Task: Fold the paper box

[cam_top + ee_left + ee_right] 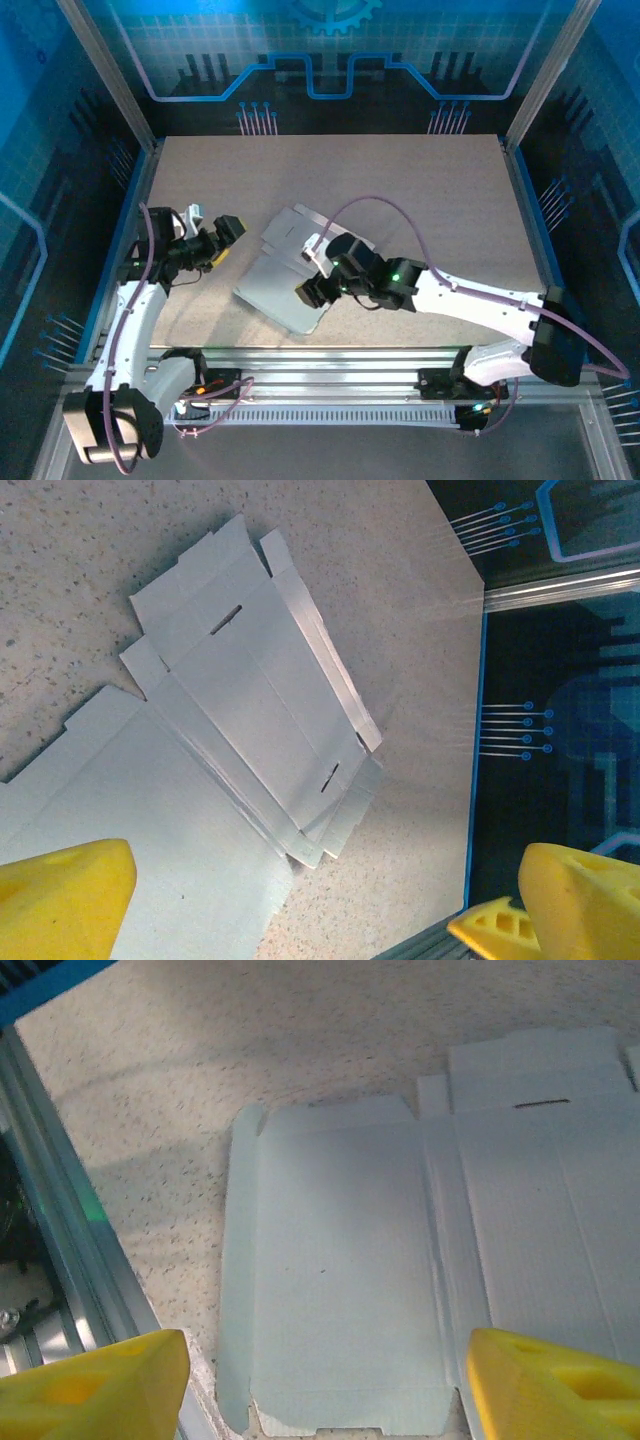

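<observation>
Folding seems barely begun: paper box (285,280) lies mostly flat, left gripper (225,243) and right gripper (311,292) gape empty; next, lift a flap.

place: robot lab cell | cues: aluminium frame posts (110,70) — blue circuit-print walls (400,40) — speckled tabletop (420,190)

1. The paper box (265,288) is thin, pale blue-white cardboard with creased panels, flaps and tabs.
2. It lies flat and mostly unfolded on the table (430,200), left of centre, toward the near edge.
3. Its largest panel is nearest. A narrower part with two slots lies farther, overlapping layered flaps.
</observation>
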